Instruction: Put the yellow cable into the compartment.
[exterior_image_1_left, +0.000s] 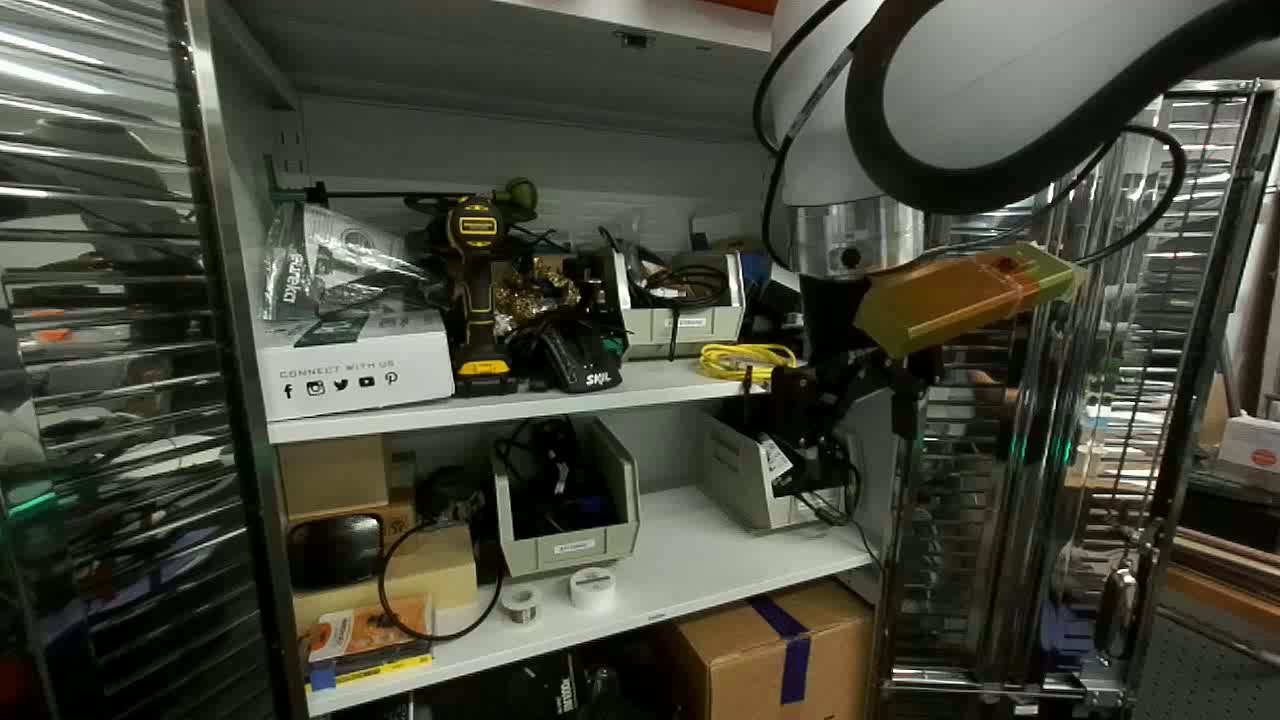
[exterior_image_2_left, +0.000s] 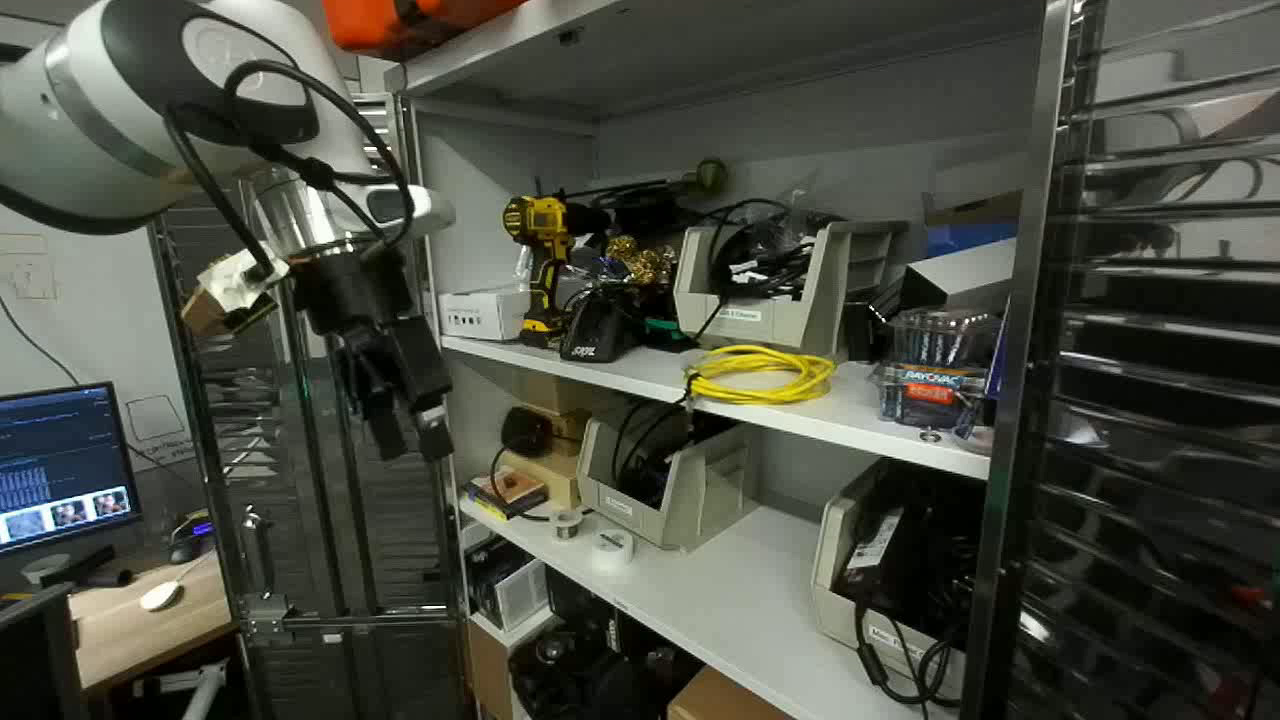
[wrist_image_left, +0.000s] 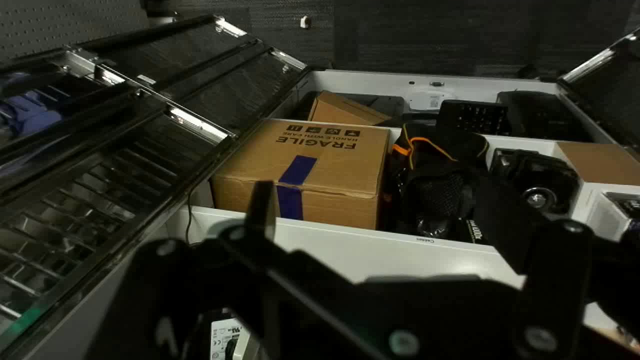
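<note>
Yellow cable (exterior_image_2_left: 765, 390) in upper compartment (exterior_image_2_left: 830, 150) — loose coil lying along its front edge, just in front of grey bin (exterior_image_2_left: 740, 328). Battery pack (exterior_image_2_left: 925, 350) nearer right corner of that edge; white box (exterior_image_1_left: 360, 365) at left corner, yellow-and-black drill (exterior_image_1_left: 476, 285) just beside it. Gripper (exterior_image_2_left: 412, 442) hangs out beyond front edge, apart from cable — released, fingers (wrist_image_left: 262, 202) spread wide in wrist view, tips pointing down.

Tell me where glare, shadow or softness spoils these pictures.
In both exterior views, pale streaks of glare on the shiny cabinet doors, and the compartment shaded near its top, though the yellow cable shows bright; in the wrist view, dim light overall, with the gripper a soft-edged black shape in the foreground.
</note>
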